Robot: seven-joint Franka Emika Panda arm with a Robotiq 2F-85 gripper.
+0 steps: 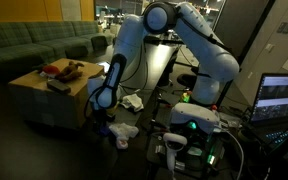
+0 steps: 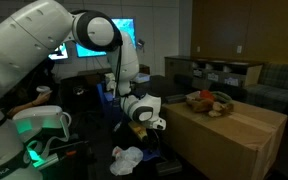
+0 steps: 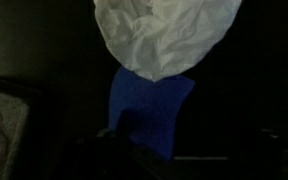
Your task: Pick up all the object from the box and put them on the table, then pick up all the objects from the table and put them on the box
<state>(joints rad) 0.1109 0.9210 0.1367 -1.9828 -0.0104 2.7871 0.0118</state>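
The hand (image 2: 150,124) was open wide w/ nothing in it, low beside the box (image 2: 239,135). Small things (image 2: 209,103) sat on the box top. White cloth (image 3: 164,35) & blue cloth (image 3: 149,110) lay on the table (image 1: 162,70).

You had no text, label or number you could read in any view. The laptop screen (image 1: 281,97) and monitor (image 2: 127,32) glowed, their contents too blurred to read.
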